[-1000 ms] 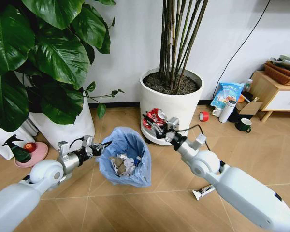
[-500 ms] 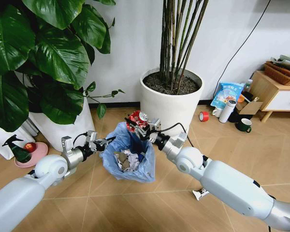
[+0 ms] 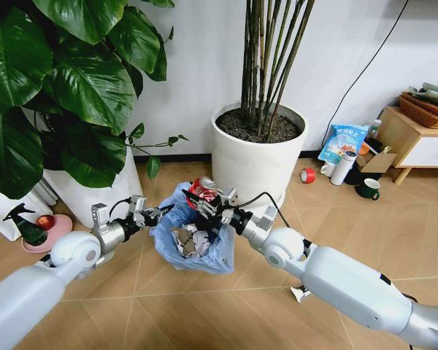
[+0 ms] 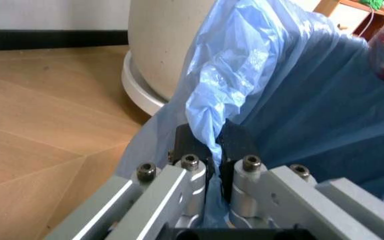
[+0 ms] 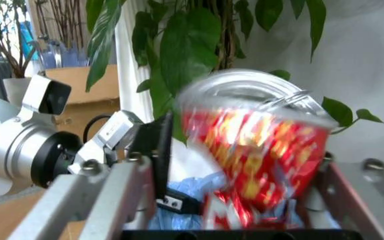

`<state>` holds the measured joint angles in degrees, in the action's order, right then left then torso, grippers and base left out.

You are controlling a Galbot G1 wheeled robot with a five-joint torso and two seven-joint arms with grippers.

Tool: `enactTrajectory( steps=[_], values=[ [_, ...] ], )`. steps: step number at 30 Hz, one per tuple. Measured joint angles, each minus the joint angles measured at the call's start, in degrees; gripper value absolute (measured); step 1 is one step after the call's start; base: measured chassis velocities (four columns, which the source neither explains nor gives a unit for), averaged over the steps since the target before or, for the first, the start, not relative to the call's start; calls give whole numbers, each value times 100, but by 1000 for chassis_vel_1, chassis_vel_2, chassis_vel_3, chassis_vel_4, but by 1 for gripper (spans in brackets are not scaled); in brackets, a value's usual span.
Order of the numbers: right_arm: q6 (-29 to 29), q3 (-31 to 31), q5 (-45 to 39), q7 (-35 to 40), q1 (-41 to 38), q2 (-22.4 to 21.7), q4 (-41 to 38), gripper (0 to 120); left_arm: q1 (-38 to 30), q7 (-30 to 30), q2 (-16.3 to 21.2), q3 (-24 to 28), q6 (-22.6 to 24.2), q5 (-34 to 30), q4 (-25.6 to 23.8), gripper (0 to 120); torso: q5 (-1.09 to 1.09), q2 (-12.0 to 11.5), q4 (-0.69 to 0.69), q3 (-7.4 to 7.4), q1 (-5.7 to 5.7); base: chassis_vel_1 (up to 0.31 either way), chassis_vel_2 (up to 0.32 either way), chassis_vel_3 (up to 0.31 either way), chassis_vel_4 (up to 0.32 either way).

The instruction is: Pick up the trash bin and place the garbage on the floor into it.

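The left pincer (image 3: 155,214) is clamped on the crinkly light-blue bag at the rim of the trash bin (image 3: 193,240); in the left wrist view its two black pads (image 4: 190,145) pinch a fold of that bag (image 4: 245,85) between them. The bin hangs off this pincer, on the side toward the right arm, above the floor (image 3: 204,306). White and blue-white crumpled garbage pieces (image 3: 192,243) lie inside the bin.

The right pincer (image 3: 204,198) is releasing a crushed red-white wrapper (image 3: 202,188), with its jaws opening at the wrapper's sides. The right wrist view shows the wrapper (image 5: 259,145) seated between the two fingers (image 5: 153,145). This pincer is positioned directly above the open mouth of the bin, close to the left pincer.

A white plant pot (image 3: 257,157) stands on the floor just beyond the right pincer. One more small litter piece (image 3: 301,293) lies on the floor under the right forearm.
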<state>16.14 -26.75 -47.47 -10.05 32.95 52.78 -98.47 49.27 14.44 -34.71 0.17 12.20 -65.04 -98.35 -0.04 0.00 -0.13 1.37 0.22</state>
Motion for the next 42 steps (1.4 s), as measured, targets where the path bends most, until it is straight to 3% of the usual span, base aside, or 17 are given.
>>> enactTrajectory(
  steps=[2,3,6,15,23,29,32,37,42],
  values=[
    [0,0,0,0,0,0,0,47,0,0,0,0,0,0,0,0,0,0,0,0,0,0,0,0,0],
    [-19,-22,0,25,4,-51,-67,57,-7,0,7,-4,4,-4,-6,0,0,0,0,0,0,0,0,0,0],
    [-44,-50,50,37,4,-126,-131,71,-8,-5,10,-6,10,-4,-28,0,0,0,0,0,0,0,0,0,0],
    [-264,-465,338,184,-136,-329,-234,98,-9,-15,43,-39,45,-8,-75,0,0,0,0,0,0,0,0,0,0],
    [-271,-520,1186,252,-225,-329,-146,100,132,-15,43,-163,54,-1,-97,0,0,1,1,0,0,0,0,0,0],
    [-249,-358,514,346,-168,-296,-352,100,212,-44,76,-211,66,-38,-105,0,0,1,0,0,0,0,0,0,0],
    [-398,50,-181,612,23,-330,-637,100,312,-80,150,-274,87,-61,-108,0,0,1,2,0,0,0,0,0,0],
    [-663,792,-481,961,527,-530,-884,100,437,-97,250,-394,108,-67,-171,0,0,1,1,0,0,0,0,0,0],
    [-1027,1929,-445,1335,1755,-1012,-1044,100,577,-89,350,-544,113,-66,-246,0,2,1,0,0,0,0,0,0,0]
  ],
)
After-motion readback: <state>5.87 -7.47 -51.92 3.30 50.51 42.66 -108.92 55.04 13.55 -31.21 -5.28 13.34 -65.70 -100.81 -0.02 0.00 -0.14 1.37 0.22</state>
